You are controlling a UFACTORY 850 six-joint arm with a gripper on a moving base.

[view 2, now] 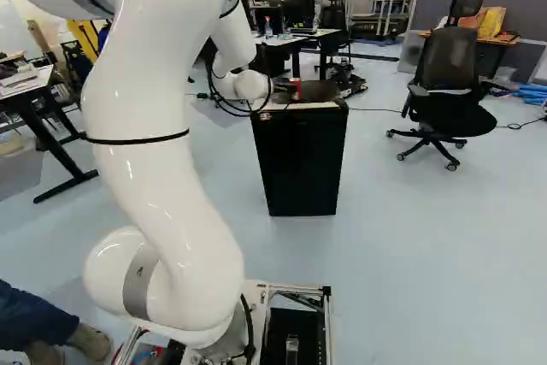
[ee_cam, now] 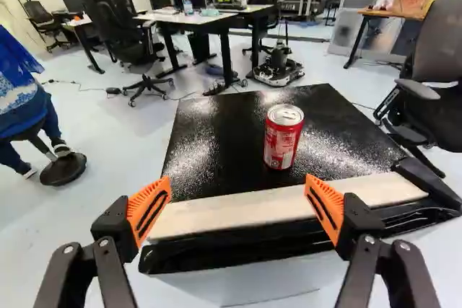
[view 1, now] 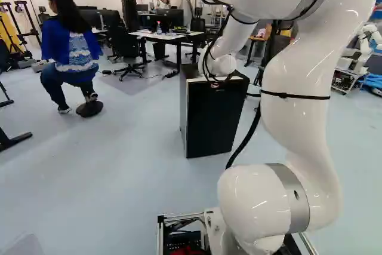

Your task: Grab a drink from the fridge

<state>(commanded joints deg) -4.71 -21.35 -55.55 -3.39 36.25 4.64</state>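
- Evidently the red-and-silver drinks can (ee_cam: 283, 136) is the drink to get; it stands upright on the glossy black top of the small black box-like fridge (view 2: 299, 164), behind its pale front strip (ee_cam: 231, 214).
- The black two-fingered gripper (ee_cam: 238, 189) is released, orange pads (ee_cam: 146, 197) spread wide with nothing between them, short of the can.
- I judge the step in hand to be lining up on the can, which sits off the midline, closer to the finger on the side of the black mesh office chair (view 2: 449, 83). Shift that way first, so both pads pass it evenly.
- Then go forward level, fingertips clear of the strip and top; a low approach could scrape or nudge the fridge.
- Close gently around the can's middle: thin walls may dent, and one-sided contact could tip or slide it.
- Lift straight up before backing away.
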